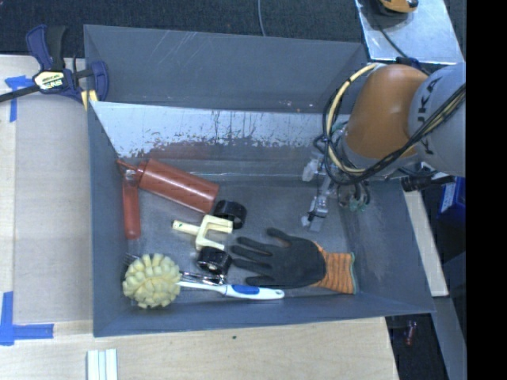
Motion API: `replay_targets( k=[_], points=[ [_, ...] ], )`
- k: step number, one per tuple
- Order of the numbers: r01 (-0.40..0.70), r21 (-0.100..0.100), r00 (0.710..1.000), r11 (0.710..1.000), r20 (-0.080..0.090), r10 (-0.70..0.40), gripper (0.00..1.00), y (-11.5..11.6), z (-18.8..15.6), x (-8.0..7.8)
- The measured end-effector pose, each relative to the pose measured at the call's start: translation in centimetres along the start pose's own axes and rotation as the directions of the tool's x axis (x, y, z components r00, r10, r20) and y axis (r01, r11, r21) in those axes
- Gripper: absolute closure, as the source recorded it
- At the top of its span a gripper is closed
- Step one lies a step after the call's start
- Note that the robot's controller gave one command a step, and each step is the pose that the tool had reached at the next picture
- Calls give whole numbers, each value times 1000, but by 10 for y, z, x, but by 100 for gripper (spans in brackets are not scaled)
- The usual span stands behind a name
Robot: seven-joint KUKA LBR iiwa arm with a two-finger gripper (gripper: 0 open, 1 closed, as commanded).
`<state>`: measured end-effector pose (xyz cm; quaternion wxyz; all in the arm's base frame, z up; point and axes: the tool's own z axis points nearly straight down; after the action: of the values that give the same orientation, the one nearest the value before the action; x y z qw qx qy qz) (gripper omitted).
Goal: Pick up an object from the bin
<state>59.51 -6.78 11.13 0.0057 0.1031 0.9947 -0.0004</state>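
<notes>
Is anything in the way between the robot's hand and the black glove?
Nothing visible is. The hand hangs over bare floor of the bin, and the glove lies just nearer the front wall, with only grey floor between them. The brush and red tool lie farther left.

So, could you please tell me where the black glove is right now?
In the camera view the black glove lies at the bin's lower right, just below the gripper, with the yellow-headed brush to its left.
</notes>
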Motion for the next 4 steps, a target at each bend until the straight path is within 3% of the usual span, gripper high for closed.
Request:
replay_targets(
  k=[1,2,3,4],
  points=[
    [12,1,1000,1000,-8,-12,0,16,-14,22],
    [-147,0,989,989,-8,147,0,94,-6,63],
    [-139,1,990,990,3,139,0,74,37,80],
    [-315,-3,949,949,-3,315,100,113,39,133]
  ],
)
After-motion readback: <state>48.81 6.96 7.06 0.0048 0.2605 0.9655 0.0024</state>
